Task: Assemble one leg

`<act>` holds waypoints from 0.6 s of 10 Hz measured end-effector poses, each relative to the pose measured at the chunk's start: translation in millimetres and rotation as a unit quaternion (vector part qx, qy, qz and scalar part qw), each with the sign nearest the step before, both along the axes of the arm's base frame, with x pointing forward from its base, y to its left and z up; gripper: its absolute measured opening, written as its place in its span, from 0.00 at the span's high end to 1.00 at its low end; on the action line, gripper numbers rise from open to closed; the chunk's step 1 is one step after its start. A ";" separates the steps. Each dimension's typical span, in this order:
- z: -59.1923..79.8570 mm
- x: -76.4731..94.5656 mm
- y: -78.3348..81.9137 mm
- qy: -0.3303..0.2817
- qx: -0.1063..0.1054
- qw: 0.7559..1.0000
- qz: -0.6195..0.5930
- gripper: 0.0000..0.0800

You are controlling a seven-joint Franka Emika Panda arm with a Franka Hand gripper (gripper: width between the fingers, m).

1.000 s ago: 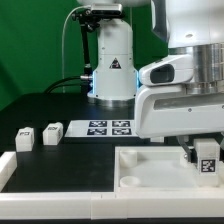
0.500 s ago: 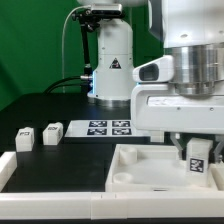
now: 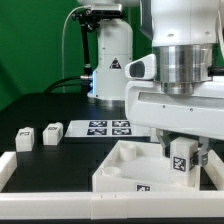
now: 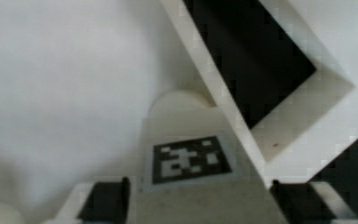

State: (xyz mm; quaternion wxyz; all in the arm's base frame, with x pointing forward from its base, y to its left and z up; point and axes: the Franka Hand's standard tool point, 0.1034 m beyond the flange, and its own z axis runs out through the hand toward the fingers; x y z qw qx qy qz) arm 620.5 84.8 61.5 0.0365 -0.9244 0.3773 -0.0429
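My gripper (image 3: pixel 182 165) is shut on a leg (image 3: pixel 181 160), a small white post with a black-and-white tag facing the camera. It holds the leg upright, low over the right part of the large white tray-like tabletop (image 3: pixel 112 172). In the wrist view the leg (image 4: pixel 190 150) fills the middle, with a dark finger (image 4: pixel 108 203) on each side of it in the gripper (image 4: pixel 202 208), and the tabletop's rim (image 4: pixel 229 90) running past it. I cannot tell whether the leg's lower end touches the tabletop. Two more legs (image 3: pixel 24 138) (image 3: pixel 52 131) lie at the exterior view's left.
The marker board (image 3: pixel 108 126) lies behind the tabletop. A white rail (image 3: pixel 8 166) borders the table's front left. The arm's base (image 3: pixel 110 60) stands at the back, before a green backdrop.
My gripper with the leg has moved toward the exterior view's left. The tabletop has shifted left and turned, so one corner now points at the camera.
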 end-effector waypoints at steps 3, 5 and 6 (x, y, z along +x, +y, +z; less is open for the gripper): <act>-0.4 -0.2 -0.1 0.000 0.000 1.000 0.000 0.21; -0.6 -0.2 -0.1 0.000 0.000 1.000 0.000 0.19; -0.7 -0.3 -0.1 0.000 0.000 1.000 0.000 0.19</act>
